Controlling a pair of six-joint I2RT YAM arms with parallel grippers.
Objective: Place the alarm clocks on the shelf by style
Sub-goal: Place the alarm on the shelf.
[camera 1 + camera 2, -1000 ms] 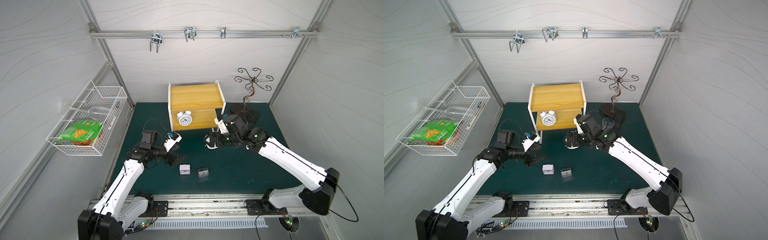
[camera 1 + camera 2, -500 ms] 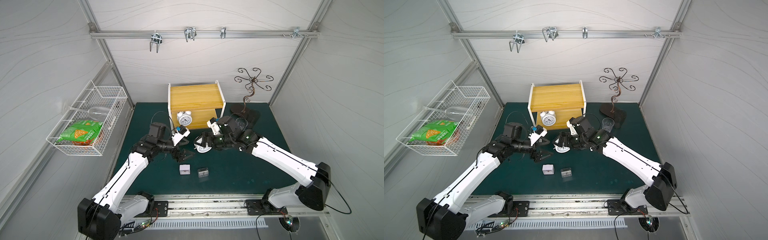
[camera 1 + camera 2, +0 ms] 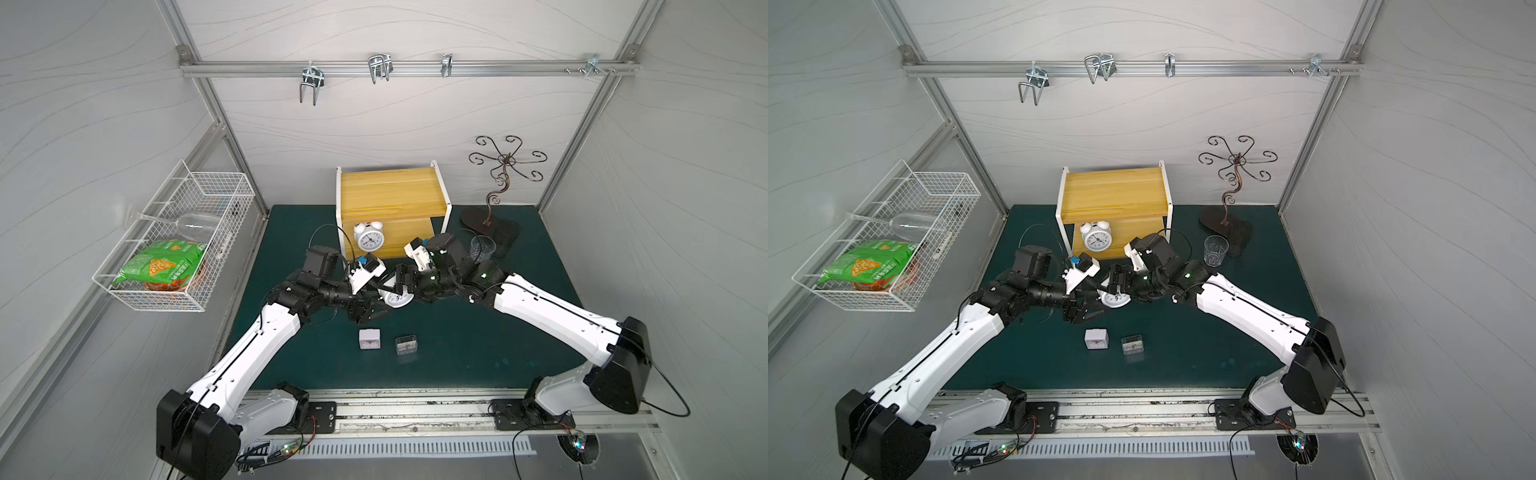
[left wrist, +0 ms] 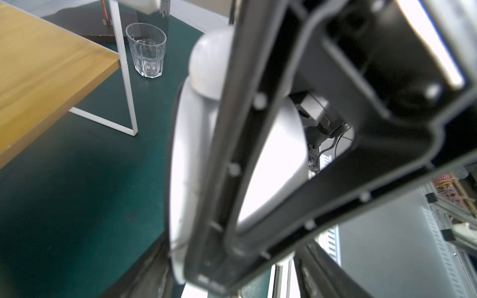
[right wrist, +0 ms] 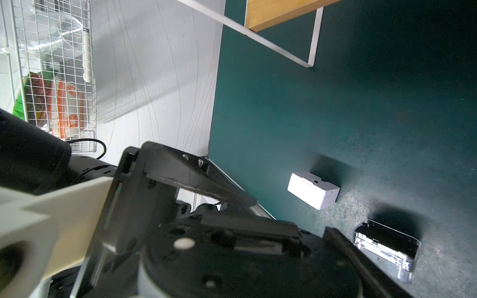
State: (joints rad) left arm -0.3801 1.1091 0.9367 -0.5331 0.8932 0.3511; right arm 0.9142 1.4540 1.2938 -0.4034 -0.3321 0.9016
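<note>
Hanging in the right gripper [image 3: 400, 286], twin-bell clock [image 3: 394, 298] lies beside left gripper [image 3: 368, 311].

Your left arm [image 3: 266, 345] and right arm [image 3: 552, 316] look alike. Each has long smooth white shells over the links and bulky matte-black housings at the shoulder joints [image 3: 195, 432], with black motor blocks toward the wrists. You can see a small white camera housing [image 3: 365, 272] on the left wrist with a blue part on top, and a similar white block [image 3: 417, 253] on the right. A green light [image 3: 483, 275] glows on the right forearm. A thin black cable [image 3: 323, 226] loops off the left wrist. The left gripper [image 3: 376, 308] and right gripper [image 3: 398, 286] are black. Up close, a finger is an open black frame dotted with pale screw heads [image 4: 233, 169].
</note>
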